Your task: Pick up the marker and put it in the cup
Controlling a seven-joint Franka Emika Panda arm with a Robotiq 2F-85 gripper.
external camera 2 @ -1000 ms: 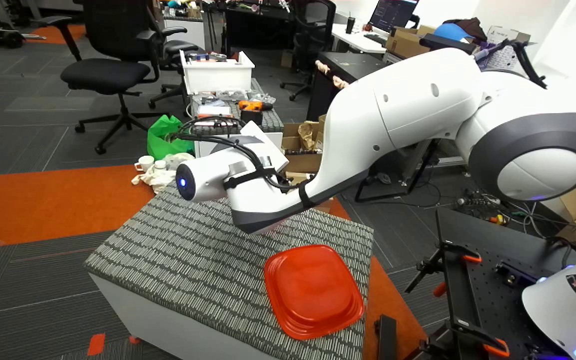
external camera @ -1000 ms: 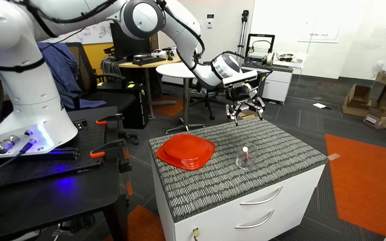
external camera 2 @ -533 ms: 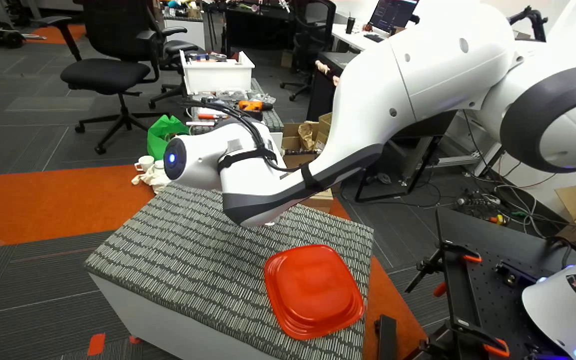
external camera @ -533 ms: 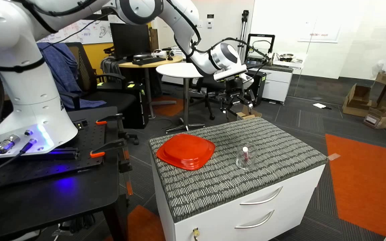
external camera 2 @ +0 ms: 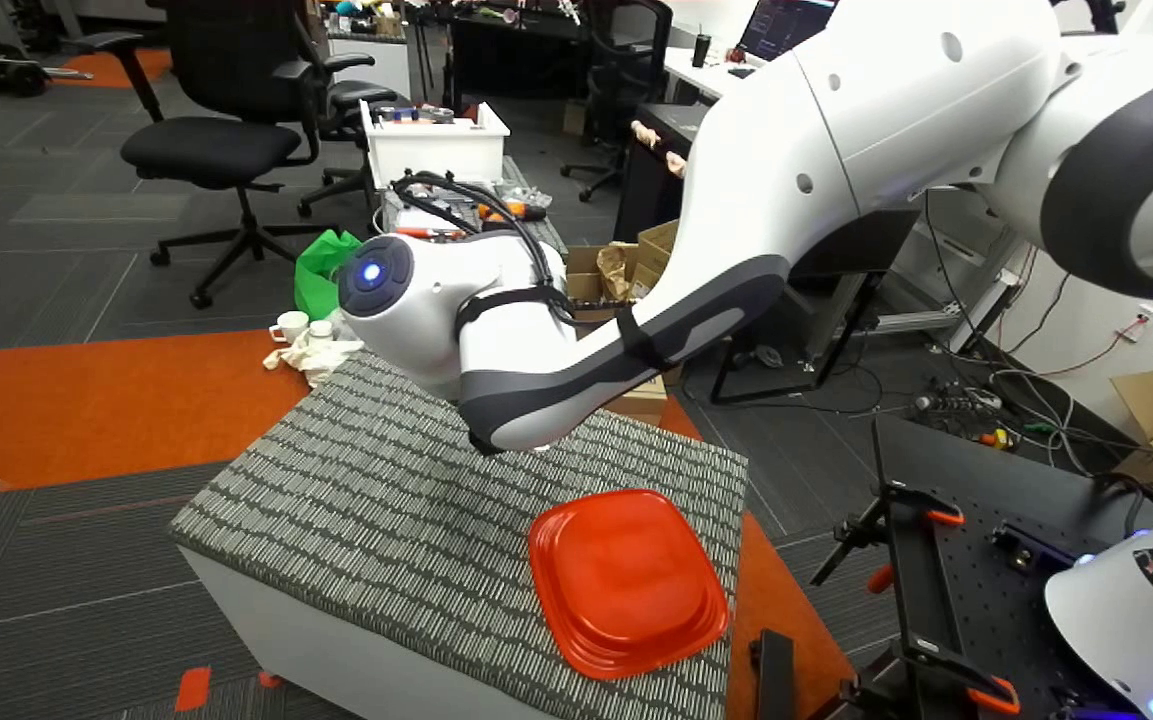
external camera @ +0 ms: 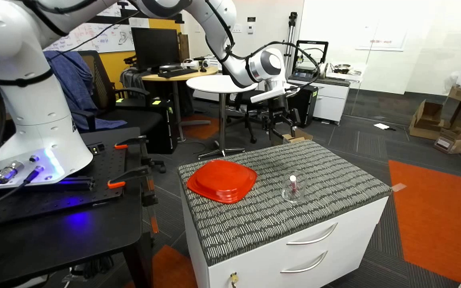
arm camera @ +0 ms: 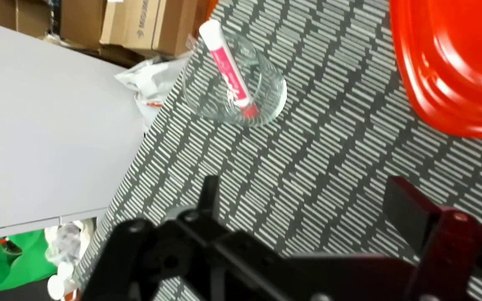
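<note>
Dark grey carpet (external camera: pixel 378 156) with orange strips (external camera: pixel 438 216); round white table (external camera: pixel 210 83); yellow wall (external camera: pixel 114 66)

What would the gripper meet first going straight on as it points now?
Likely the patterned cabinet top, visible beyond the open gripper; the clear cup looks off that line, though depth is unclear.

Cup (arm camera: pixel 268 79): clear, smooth and glossy, like glass. Marker (arm camera: pixel 228 70): smooth, plastic by its look. Plate (arm camera: pixel 470 62): glossy, plastic in appearance, with sharp highlights. Cabinet top (arm camera: pixel 341 146): matt, woven-looking, like cloth. Drawer handles (external camera: pixel 313 241): bright metal. Boxes (arm camera: pixel 134 25): matt cardboard. My fingers (arm camera: pixel 209 194): dark, matt, somewhat blurred to me.
</note>
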